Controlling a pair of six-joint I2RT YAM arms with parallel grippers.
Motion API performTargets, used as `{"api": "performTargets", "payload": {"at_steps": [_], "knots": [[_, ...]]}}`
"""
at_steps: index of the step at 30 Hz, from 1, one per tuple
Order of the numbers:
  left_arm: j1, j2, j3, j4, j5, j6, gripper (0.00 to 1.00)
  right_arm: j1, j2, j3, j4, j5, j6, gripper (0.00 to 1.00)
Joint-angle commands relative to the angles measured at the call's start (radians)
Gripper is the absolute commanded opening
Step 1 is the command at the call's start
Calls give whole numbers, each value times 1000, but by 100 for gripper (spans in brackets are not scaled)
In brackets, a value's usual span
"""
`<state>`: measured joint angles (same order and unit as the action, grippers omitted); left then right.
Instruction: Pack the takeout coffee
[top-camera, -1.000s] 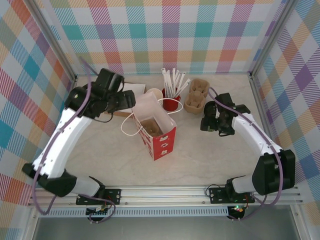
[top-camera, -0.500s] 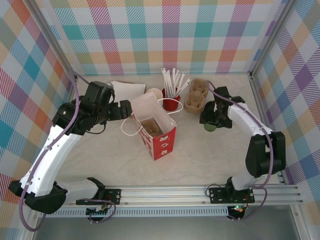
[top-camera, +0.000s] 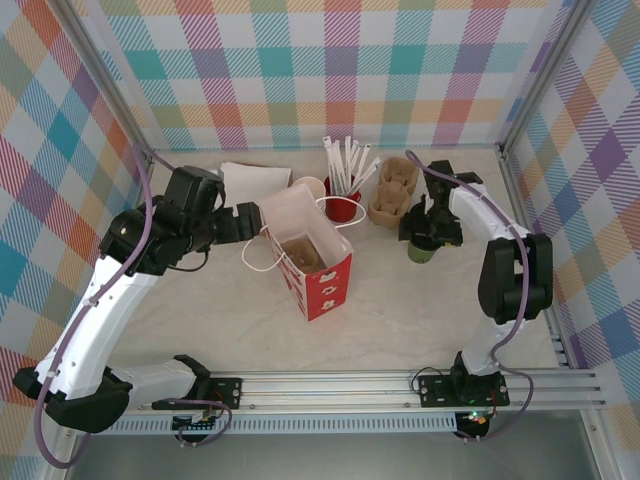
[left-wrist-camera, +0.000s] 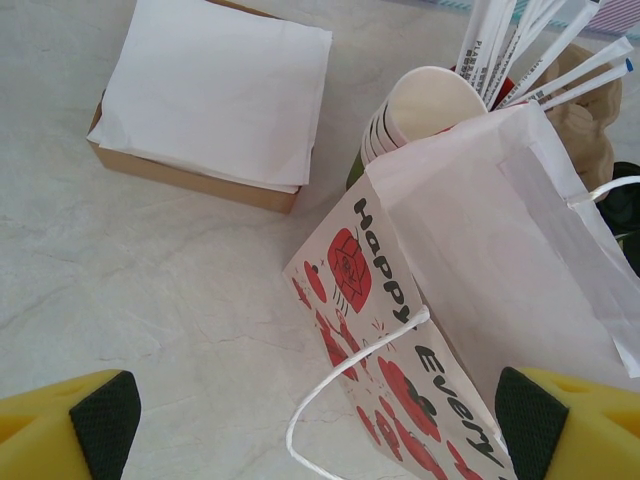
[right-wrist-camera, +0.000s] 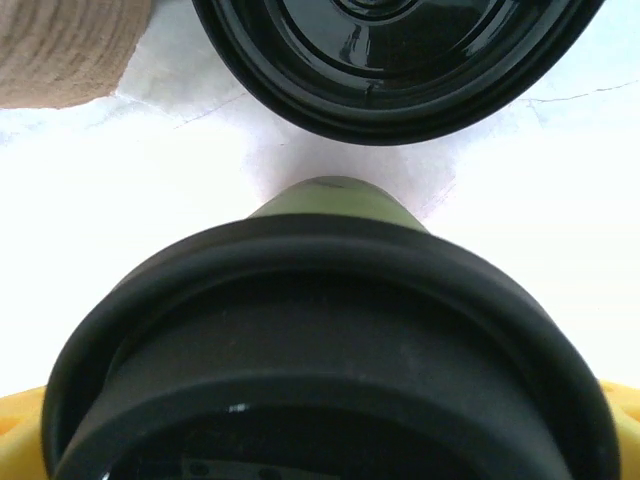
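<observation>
R gripper (top-camera: 428, 235) jaws wide, straddling green paper cup w/ black plastic lid (right-wrist-camera: 320, 330), no clamp yet. L gripper (top-camera: 252, 222) spread too, by red-white paper bag (top-camera: 318, 268), 9 o'clock.

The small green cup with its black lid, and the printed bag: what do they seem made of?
The small green cup looks like matte paper: dull, without glare. Its round black lid seems moulded plastic, with a raised rim and slight sheen. The red-and-white printed bag appears thin paper, with sharp folds and creases.

Right gripper (top-camera: 427, 232) at green cup (top-camera: 420, 252) — paper bag (top-camera: 320, 278) upright (mouth open).
</observation>
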<state>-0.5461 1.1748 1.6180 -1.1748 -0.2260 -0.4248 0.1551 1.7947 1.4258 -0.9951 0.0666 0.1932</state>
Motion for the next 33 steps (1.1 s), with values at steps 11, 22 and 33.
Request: {"api": "performTargets", "payload": {"at_steps": [11, 22, 33], "knots": [[6, -12, -15, 2, -3, 32, 95, -6, 132, 148, -167, 41, -48, 100], [7, -11, -21, 3, -3, 38, 95, 6, 164, 177, -161, 47, -55, 100], [6, 1, 0, 10, 24, 46, 96, 6, 175, 176, -150, 17, -65, 88]]}}
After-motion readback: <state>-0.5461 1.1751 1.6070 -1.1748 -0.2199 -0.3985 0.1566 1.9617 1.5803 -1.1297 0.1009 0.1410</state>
